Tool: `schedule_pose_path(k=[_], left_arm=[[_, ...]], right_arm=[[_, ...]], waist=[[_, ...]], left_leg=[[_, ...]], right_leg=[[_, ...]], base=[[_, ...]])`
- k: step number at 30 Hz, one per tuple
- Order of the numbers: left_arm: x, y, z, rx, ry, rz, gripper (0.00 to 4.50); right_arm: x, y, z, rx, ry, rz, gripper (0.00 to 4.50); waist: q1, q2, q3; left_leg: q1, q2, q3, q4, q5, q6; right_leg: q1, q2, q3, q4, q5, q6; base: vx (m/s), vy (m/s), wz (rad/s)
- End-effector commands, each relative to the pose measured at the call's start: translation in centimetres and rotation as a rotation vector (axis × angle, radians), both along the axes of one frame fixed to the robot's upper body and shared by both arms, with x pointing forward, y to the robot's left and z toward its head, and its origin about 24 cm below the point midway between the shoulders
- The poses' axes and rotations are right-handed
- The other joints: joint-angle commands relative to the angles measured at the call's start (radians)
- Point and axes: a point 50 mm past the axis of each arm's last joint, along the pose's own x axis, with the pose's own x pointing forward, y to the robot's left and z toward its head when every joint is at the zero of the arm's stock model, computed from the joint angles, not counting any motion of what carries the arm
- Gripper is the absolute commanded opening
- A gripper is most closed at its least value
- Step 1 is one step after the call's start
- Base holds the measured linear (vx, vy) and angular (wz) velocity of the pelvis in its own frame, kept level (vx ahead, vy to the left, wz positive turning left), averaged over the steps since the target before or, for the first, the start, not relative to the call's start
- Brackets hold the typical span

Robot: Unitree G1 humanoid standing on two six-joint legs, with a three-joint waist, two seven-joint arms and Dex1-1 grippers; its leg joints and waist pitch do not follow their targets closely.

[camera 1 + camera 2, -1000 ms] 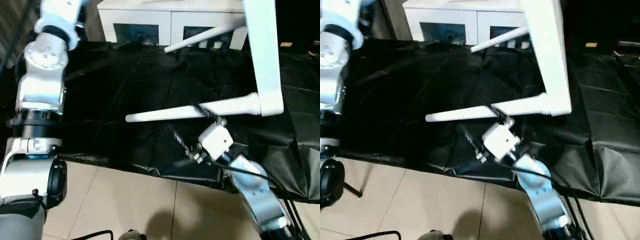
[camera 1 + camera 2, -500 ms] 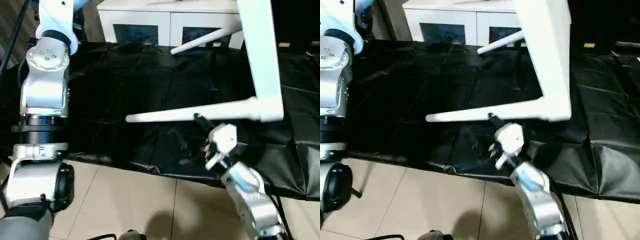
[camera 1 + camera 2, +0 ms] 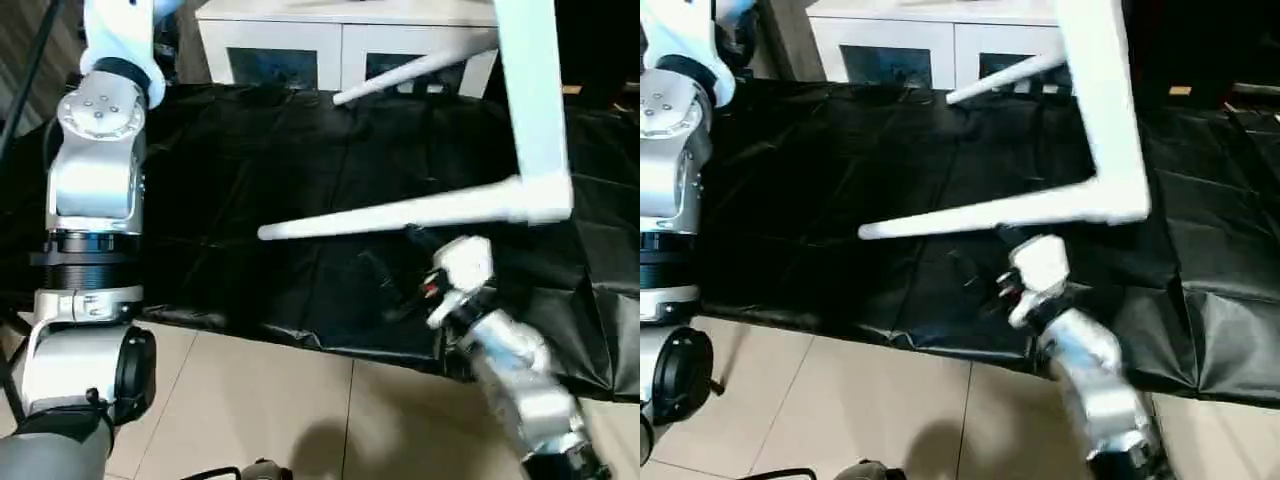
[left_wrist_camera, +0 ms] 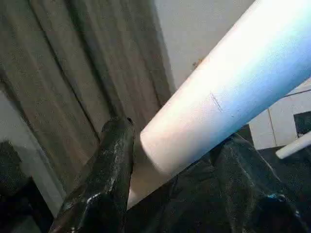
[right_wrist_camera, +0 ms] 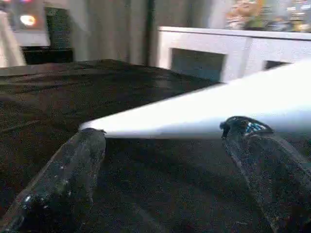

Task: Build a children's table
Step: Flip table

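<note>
The white tabletop (image 3: 532, 100) stands on edge at the right, over the black-covered work surface (image 3: 230, 170). Two white legs sit in its sockets. The near leg (image 3: 390, 216) points left from the lower corner, and the far leg (image 3: 410, 74) points left higher up. My right gripper (image 3: 396, 266) is open just below the near leg; in the right wrist view its fingers (image 5: 73, 170) stand wide apart with that leg (image 5: 194, 114) running across beyond them. My left gripper (image 4: 180, 138) is shut on a white leg tube (image 4: 228, 92), one black finger on either side.
A white cabinet (image 3: 330, 45) with dark glass doors stands behind the work surface. The black cover's front edge (image 3: 300, 340) drops to a tiled floor (image 3: 260, 400). My left arm (image 3: 95, 170) rises at the left. Curtains (image 4: 73, 63) hang behind the left gripper.
My right wrist has twisted and shifted a little to the right under the near leg, its fingers still wide apart. The tabletop has tilted slightly. The left grip is unchanged.
</note>
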Motion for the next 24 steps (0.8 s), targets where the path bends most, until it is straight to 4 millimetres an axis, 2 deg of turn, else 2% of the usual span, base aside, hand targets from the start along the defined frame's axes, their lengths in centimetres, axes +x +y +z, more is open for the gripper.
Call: schedule_pose_path(k=[1,6,12,15,18,21,24], left_arm=[[-0.1,0.6,0.1,-0.145,0.007,-0.036,2.24],[-0.2,0.5,0.1,-0.155,0.014,-0.040,2.24],[-0.3,0.4,0.1,-0.165,0.022,-0.046,2.24],[-0.3,0.3,0.1,-0.171,0.027,-0.048,2.24],[-0.3,0.3,0.1,-0.174,0.029,-0.049,2.24],[-0.3,0.3,0.0,-0.178,0.034,-0.050,2.24],[-0.3,0.3,-0.1,-0.182,0.037,-0.050,2.24]], right_arm=[[0.6,-1.1,0.9,0.028,-0.008,-0.048,4.50],[0.9,-0.9,1.4,0.053,-0.021,-0.039,4.50],[1.3,-0.3,2.4,0.105,-0.045,-0.035,4.50],[1.7,-0.1,3.5,0.209,-0.058,-0.040,4.50],[2.0,-0.1,3.9,0.261,-0.054,-0.040,4.09],[2.4,0.0,4.4,0.330,-0.048,-0.035,3.94],[2.8,0.4,4.7,0.359,-0.038,-0.024,3.59]], waist=[[-0.002,-0.022,-0.070],[0.002,-0.021,-0.074],[0.002,-0.020,-0.078],[0.002,-0.018,-0.076],[0.002,-0.018,-0.077],[0.003,-0.014,-0.080],[0.004,-0.016,-0.084]], left_leg=[[0.031,0.052,-0.027,-0.073,-0.116,0.075],[0.029,0.051,-0.025,-0.066,-0.069,0.108],[0.027,0.051,-0.025,-0.061,-0.037,0.124],[0.029,0.052,-0.025,-0.063,-0.061,0.121],[0.029,0.054,-0.026,-0.063,-0.054,0.114],[0.029,0.053,-0.026,-0.059,-0.023,0.123],[0.029,0.052,-0.025,-0.056,0.003,0.129]], right_leg=[[0.034,-0.050,0.027,-0.065,-0.003,-0.249],[0.034,-0.048,0.024,-0.059,0.056,-0.262],[0.032,-0.047,0.023,-0.053,0.096,-0.273],[0.031,-0.048,0.023,-0.056,0.067,-0.275],[0.030,-0.046,0.022,-0.053,0.077,-0.274],[0.029,-0.047,0.022,-0.047,0.120,-0.278],[0.028,-0.044,0.020,-0.043,0.151,-0.282]], base=[[0.000,0.000,0.00],[0.000,0.000,0.00],[0.000,0.000,0.00],[0.000,0.000,0.00],[0.000,0.000,0.00],[0.000,0.000,0.00],[0.000,0.000,0.00]])
